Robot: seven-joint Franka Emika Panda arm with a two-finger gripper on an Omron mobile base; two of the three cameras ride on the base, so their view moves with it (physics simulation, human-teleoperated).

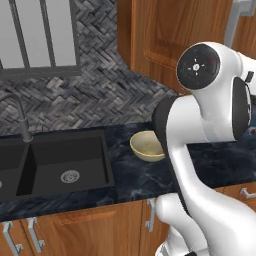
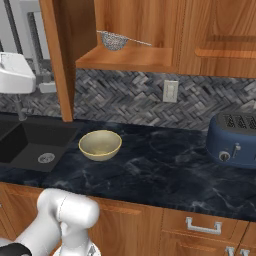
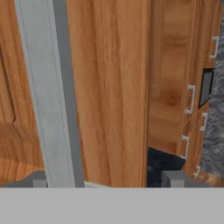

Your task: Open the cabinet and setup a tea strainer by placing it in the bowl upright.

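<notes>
Handle [image 3: 48,87] btwn open pincer [image 3: 107,179] tips — cabinet [image 3: 109,87] door.

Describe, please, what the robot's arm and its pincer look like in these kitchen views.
The arm is glossy white with rounded, tube-like links and dark bands at the joints. One joint ends in a round black cap carrying small white and red markings. The pincer shows two small, blocky dark-grey fingertips. No loose cables are visible.

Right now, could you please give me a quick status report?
End effector open beside the cabinet handle. Cabinet door open; tea strainer on the shelf. Bowl empty on the counter, nothing blocking.
</notes>
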